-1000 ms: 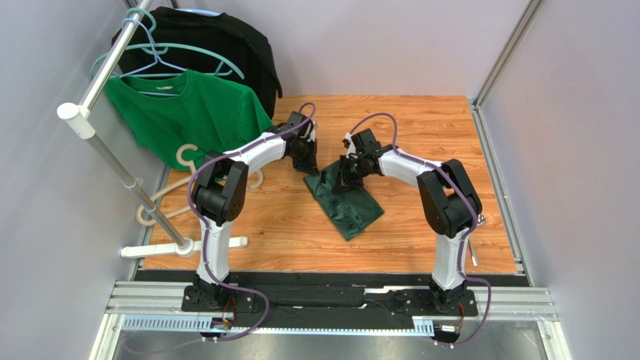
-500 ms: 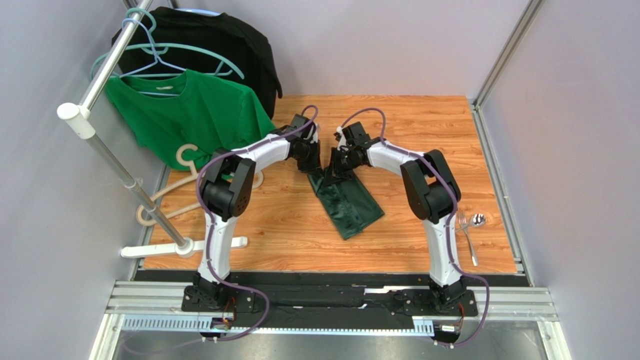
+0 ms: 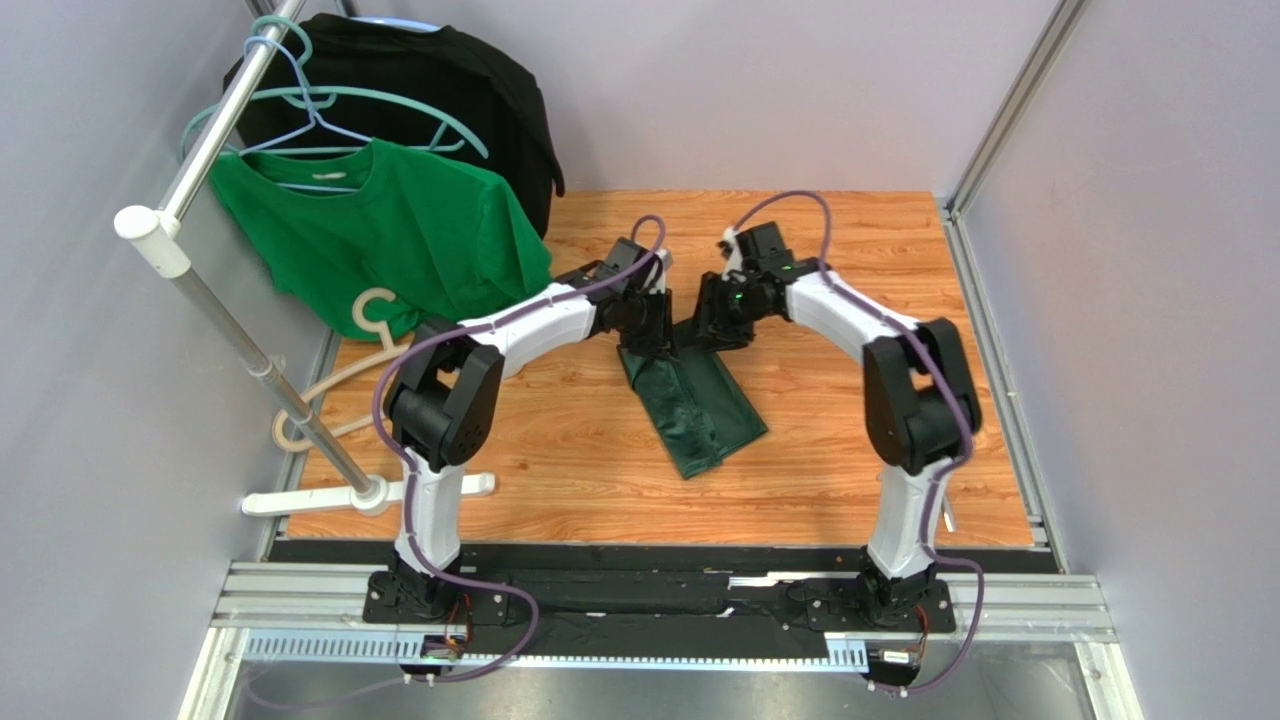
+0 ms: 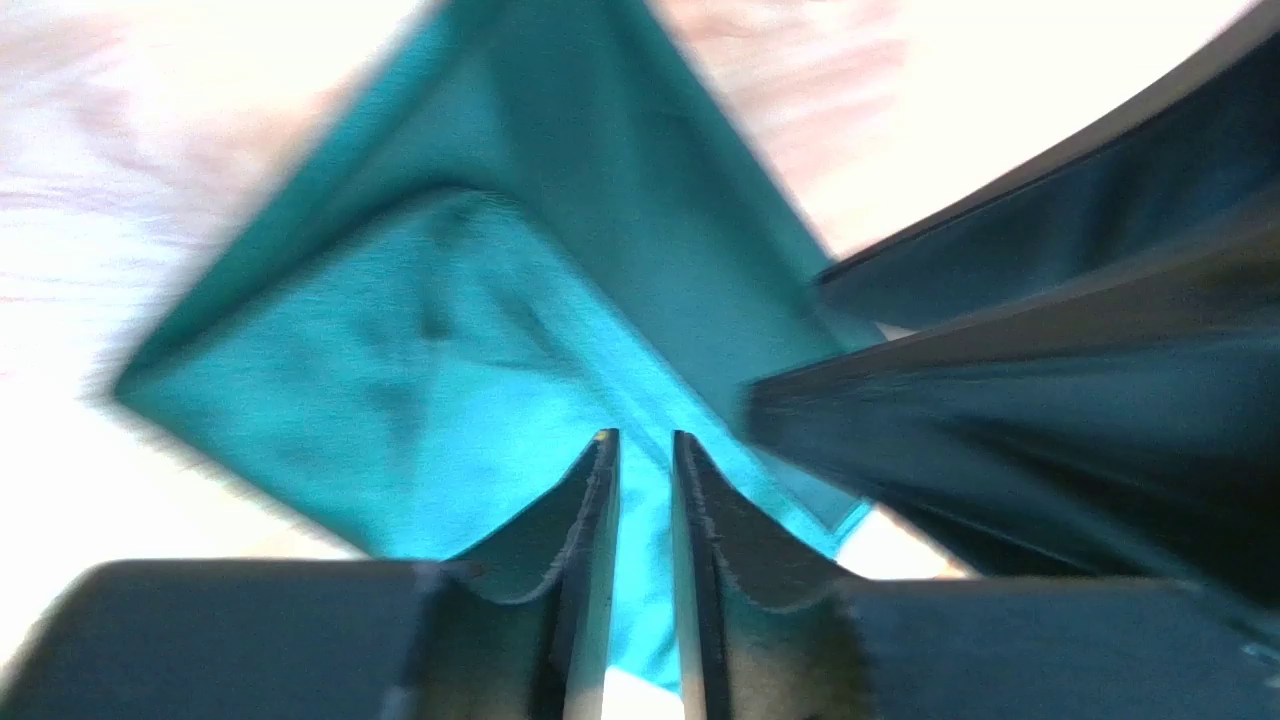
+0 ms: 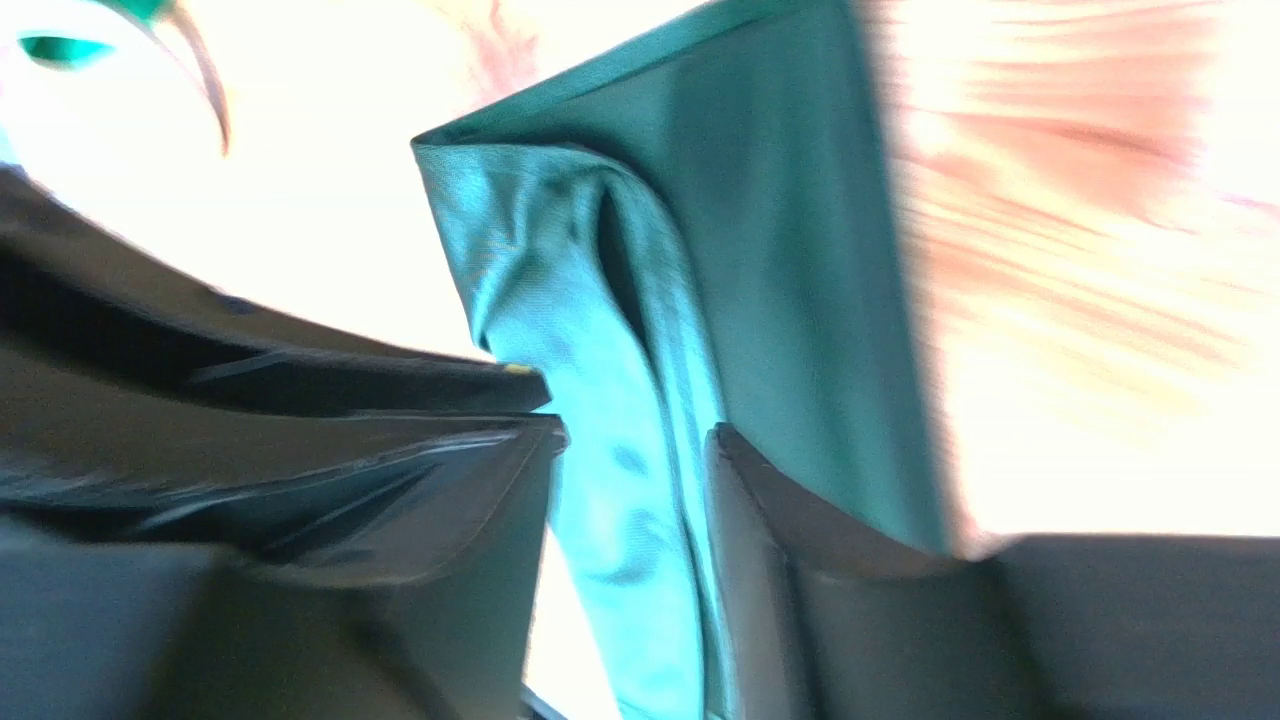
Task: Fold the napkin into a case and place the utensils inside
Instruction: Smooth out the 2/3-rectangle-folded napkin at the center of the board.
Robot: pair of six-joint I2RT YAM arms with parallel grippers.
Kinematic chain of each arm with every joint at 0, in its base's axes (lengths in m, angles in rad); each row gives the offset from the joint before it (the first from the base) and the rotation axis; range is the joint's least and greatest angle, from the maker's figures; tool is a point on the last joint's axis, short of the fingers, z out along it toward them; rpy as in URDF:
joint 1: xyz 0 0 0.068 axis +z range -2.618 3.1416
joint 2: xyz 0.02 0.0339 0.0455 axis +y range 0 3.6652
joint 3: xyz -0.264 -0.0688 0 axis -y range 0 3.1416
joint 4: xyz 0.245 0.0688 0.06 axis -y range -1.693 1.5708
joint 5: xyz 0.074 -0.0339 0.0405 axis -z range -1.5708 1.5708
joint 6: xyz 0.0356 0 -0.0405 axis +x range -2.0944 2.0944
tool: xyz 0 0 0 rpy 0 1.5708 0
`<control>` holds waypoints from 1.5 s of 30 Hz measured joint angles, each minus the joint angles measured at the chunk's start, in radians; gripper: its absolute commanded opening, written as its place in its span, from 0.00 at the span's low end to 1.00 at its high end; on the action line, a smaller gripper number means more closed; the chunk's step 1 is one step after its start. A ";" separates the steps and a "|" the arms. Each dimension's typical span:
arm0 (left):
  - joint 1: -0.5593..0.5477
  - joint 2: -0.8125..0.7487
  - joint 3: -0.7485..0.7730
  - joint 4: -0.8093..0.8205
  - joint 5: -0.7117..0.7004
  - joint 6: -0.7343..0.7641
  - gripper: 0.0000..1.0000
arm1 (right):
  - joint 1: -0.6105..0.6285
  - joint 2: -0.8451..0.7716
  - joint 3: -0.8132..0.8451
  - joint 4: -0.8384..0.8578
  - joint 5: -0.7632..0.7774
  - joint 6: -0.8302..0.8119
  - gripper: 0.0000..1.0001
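The dark green napkin point(image 3: 694, 413) lies on the wooden table as a narrow folded strip, slanting from the far left to the near right. Both grippers are at its far end. My left gripper point(image 3: 649, 333) hovers over the far left corner; in the left wrist view point(image 4: 643, 443) its jaws stand a narrow slit apart, with the napkin point(image 4: 451, 345) showing through the gap. My right gripper point(image 3: 709, 323) is open beside it, its jaws point(image 5: 637, 432) wider apart over a raised fold of napkin point(image 5: 781, 225). Of the utensils, only a handle tip point(image 3: 947, 515) shows behind the right arm.
A bright green T-shirt point(image 3: 376, 225) and a black garment point(image 3: 436, 90) hang on a metal rack point(image 3: 226, 330) at the far left. A pale hanger lies by its base. Metal rails point(image 3: 992, 330) border the table's right edge.
Both grippers have gone from shut to open at the napkin's far end. The right arm swung out to the right and now covers the fork and spoon. The left gripper shifted right.
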 measured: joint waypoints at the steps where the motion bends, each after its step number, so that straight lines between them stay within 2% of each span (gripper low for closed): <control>1: -0.018 -0.002 -0.003 0.012 -0.006 -0.010 0.35 | -0.015 -0.032 -0.016 -0.007 0.009 -0.003 0.54; 5: -0.077 -0.004 -0.029 0.051 -0.021 -0.054 0.40 | -0.106 -0.162 -0.130 0.006 0.026 -0.022 0.56; 6: -0.094 -0.003 -0.033 0.053 -0.034 -0.069 0.41 | -0.127 -0.177 -0.163 0.020 0.029 -0.023 0.56; 7: -0.108 -0.004 -0.033 0.053 -0.045 -0.083 0.46 | -0.141 -0.184 -0.192 0.034 0.034 -0.023 0.56; 9: -0.132 -0.004 -0.033 0.059 -0.069 -0.107 0.46 | -0.158 -0.188 -0.269 0.055 0.044 -0.023 0.57; 14: -0.155 -0.003 -0.033 0.055 -0.105 -0.146 0.51 | -0.148 -0.191 -0.404 0.081 0.057 -0.018 0.55; 22: -0.151 -0.003 -0.032 0.047 -0.123 -0.164 0.54 | -0.135 -0.295 -0.599 0.287 -0.024 0.069 0.47; 23: -0.151 -0.002 -0.022 0.026 -0.127 -0.162 0.55 | -0.129 -0.303 -0.616 0.302 -0.037 0.079 0.47; 24: -0.151 -0.002 -0.013 0.010 -0.130 -0.159 0.63 | -0.117 -0.313 -0.636 0.316 -0.052 0.095 0.47; 29: -0.154 -0.001 0.051 -0.047 -0.148 -0.136 0.67 | -0.103 -0.382 -0.669 0.299 -0.075 0.111 0.51; 31: -0.162 0.006 0.088 -0.081 -0.178 -0.130 0.79 | -0.128 -0.432 -0.669 0.271 -0.054 0.114 0.55; 36: -0.223 0.085 0.251 -0.199 -0.299 -0.127 0.79 | -0.248 -0.592 -0.698 0.207 0.065 0.127 0.71; 40: -0.282 0.201 0.420 -0.298 -0.405 -0.161 0.75 | -0.300 -0.715 -0.757 0.163 0.129 0.127 0.73; 45: -0.316 0.359 0.625 -0.437 -0.487 -0.198 0.69 | -0.299 -0.759 -0.783 0.124 0.143 0.124 0.73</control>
